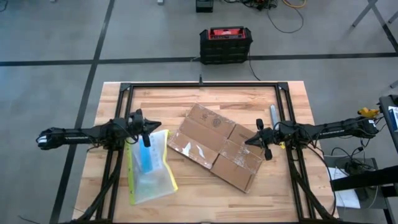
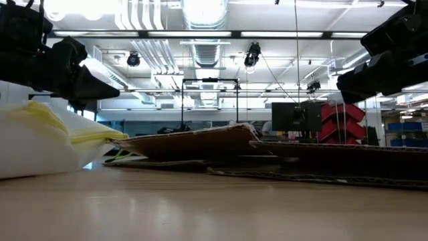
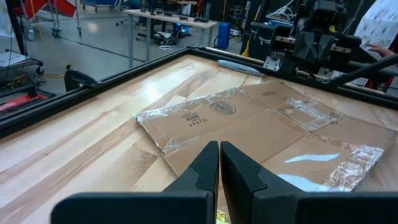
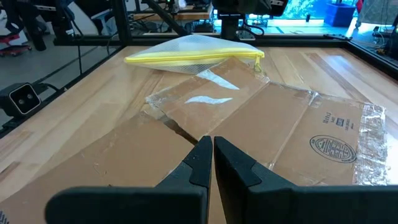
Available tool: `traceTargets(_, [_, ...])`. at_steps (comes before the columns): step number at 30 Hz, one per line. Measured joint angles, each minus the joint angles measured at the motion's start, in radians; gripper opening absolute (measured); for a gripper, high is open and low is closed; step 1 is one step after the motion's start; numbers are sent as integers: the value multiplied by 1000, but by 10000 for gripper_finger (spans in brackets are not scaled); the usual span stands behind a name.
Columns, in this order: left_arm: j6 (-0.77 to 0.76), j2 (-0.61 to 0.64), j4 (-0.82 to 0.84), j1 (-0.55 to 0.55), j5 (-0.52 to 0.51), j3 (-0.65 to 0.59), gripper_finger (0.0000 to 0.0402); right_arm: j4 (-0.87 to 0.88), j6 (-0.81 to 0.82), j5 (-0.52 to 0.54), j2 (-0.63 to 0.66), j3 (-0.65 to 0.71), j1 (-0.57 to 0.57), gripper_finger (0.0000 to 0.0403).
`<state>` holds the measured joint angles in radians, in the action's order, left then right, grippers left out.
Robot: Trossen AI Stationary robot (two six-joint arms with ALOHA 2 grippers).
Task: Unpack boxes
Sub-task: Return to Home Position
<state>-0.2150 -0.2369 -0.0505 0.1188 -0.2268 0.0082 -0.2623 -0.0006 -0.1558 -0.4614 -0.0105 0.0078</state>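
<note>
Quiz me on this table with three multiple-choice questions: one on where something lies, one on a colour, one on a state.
1. On which side of the cardboard carton does the clear pouch lie?
A. the right arm's side
B. the left arm's side
C. centred on top of it

2. What colour is the pouch's zip edge?
A. yellow-green
B. red
C. blue

3. What state is the carton in?
A. upright and sealed
B. lifted off the wood
C. flattened on the table

Answers:
1 B: the high view shows the pouch under the left gripper, with the carton nearer the middle.
2 A: the right wrist view shows a yellow strip along the pouch's top.
3 C: its panels lie spread flat, and the fingers of the left gripper and the right gripper are shut on nothing.
</note>
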Motion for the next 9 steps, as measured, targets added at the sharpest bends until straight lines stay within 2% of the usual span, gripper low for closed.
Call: traceTargets(9, [0,-18,0,0,0,0,0,0,0,0,0,0,0,2])
